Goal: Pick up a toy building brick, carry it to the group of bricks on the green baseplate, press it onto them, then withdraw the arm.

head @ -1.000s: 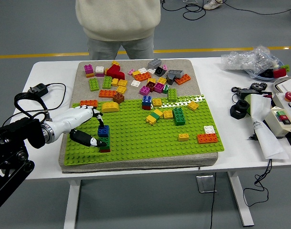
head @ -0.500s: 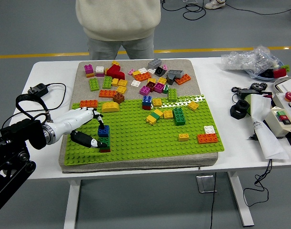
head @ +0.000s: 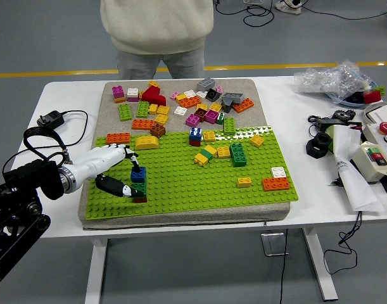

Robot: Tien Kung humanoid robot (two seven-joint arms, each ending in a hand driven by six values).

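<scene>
A blue brick tops a small stack with a green and a dark red brick under it, on the left part of the green baseplate. My left hand reaches in from the left and pinches this stack. Its index fingertip rests on the blue brick's top, and the black thumb lies against the stack's foot. More bricks stand near the baseplate's middle, and an orange and a white one sit at its right. My right arm is out of view.
Several loose bricks lie on the grey mat behind the baseplate. A person stands at the far side. A power adapter and cable lie at the left; a button box, paper and plastic bags fill the right.
My left hand and forearm have shifted very slightly; the index finger has settled lower onto the blue brick. The stack stays in place.
</scene>
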